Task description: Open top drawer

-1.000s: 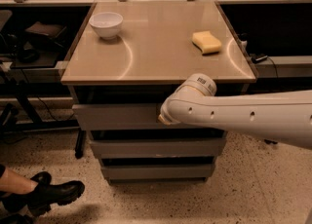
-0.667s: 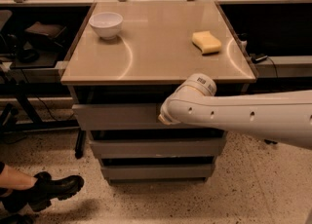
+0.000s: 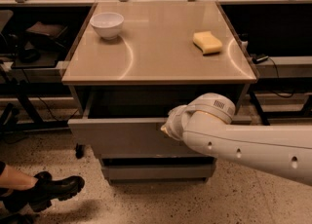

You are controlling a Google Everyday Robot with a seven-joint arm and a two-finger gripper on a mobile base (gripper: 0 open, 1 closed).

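camera view is looking down on the table [image 3: 161, 47], and the top drawer [image 3: 122, 138] is sitting pulled out toward us. its wide grey front is standing well forward of the table's front lip, with a dark strip of interior showing behind its upper edge. the white arm [image 3: 253, 145] is reaching in from the right edge of the shot, and the end effector [image 3: 165, 130] is sitting right at the upper edge of that drawer front, a little right of centre. it is mostly tucked behind the rounded wrist [image 3: 207, 113], so i cannot tell whether it is clenched on the drawer or released. up on the table, a white bowl [image 3: 107, 25] is resting near the back left corner and a yellow sponge [image 3: 207, 42] is lying toward the back right, the two well apart. beneath the open drawer, a narrower grey drawer front [image 3: 156, 172] is showing, set further back. down at the lower left, a black boot [image 3: 53, 189] is resting on the speckled floor [image 3: 253, 203], near the table's left side.
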